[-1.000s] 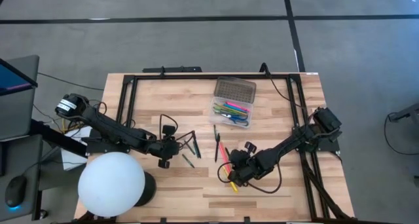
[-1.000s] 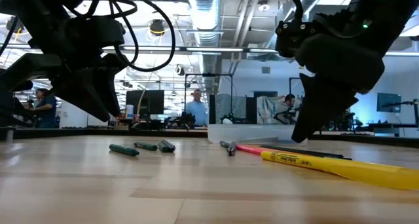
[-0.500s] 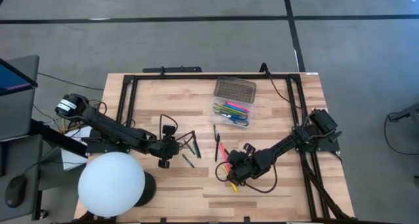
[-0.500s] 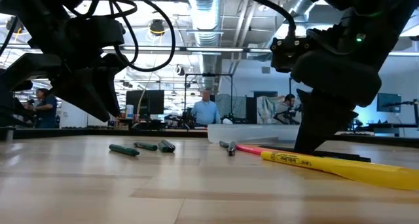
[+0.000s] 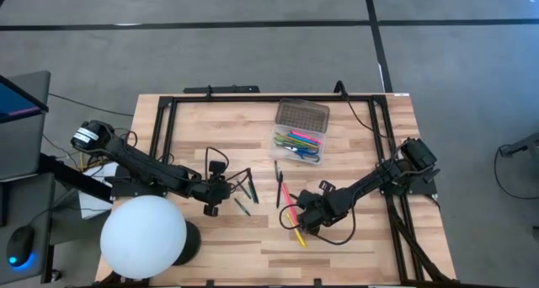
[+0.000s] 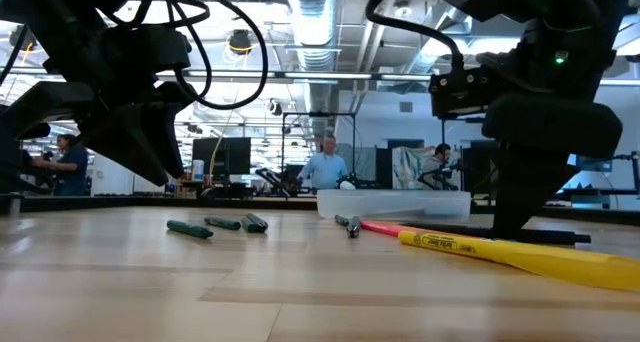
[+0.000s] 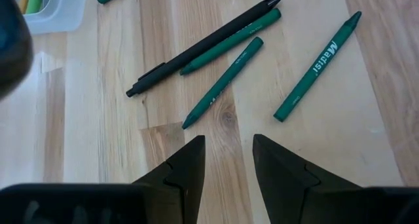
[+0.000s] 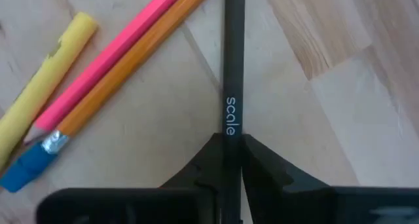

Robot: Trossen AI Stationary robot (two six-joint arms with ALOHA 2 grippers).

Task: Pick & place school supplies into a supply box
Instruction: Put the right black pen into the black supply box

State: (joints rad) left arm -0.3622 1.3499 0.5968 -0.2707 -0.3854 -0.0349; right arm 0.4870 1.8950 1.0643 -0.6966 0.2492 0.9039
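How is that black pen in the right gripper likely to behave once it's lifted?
The black pen looks stiff and slim, so it probably won't sag. The right gripper pinches it near the middle, so either free end may droop or pivot. Its smooth round barrel could slip, and would likely roll if dropped on the table.

The whole table is seen from directly overhead. A level, table-height view faces the room behind. Each wrist view is aimed closely down at the tabletop. The yellow marker is shared by the overhead, low and right wrist views.
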